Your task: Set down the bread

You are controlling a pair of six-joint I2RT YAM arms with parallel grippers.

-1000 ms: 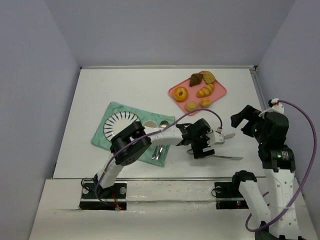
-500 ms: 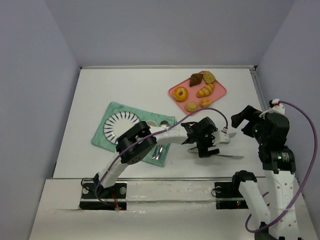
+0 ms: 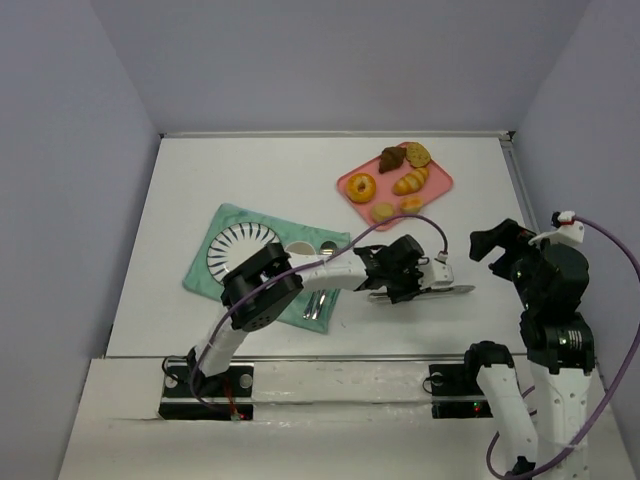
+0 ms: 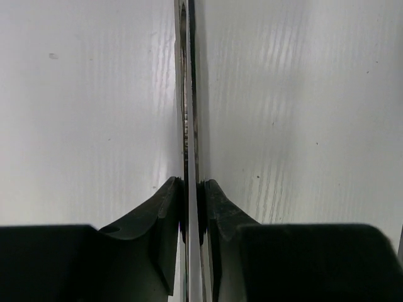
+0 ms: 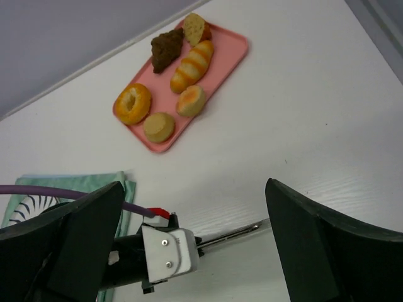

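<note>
Tongs' tips past top edge

- One pink tray (image 3: pixel 437 183), loaded with six baked pieces.
- Among them: one doughnut-shaped bun (image 3: pixel 361 186), one dark brown croissant (image 3: pixel 391 159), one long striped roll (image 3: pixel 410 181), one tan cut piece (image 3: pixel 418 154).
- Two small round buns complete the six: a pale bun (image 3: pixel 383 212) and an orange bun (image 3: pixel 411 205).
- One striped plate (image 3: pixel 240 247).
- One green cloth (image 3: pixel 203 272).
- One pair of tongs.
- Cutlery (image 3: pixel 314 305) on the cloth: number cannot be told.
- Two robot arms: left arm (image 3: pixel 260 290), right arm (image 3: pixel 550 300).
</note>
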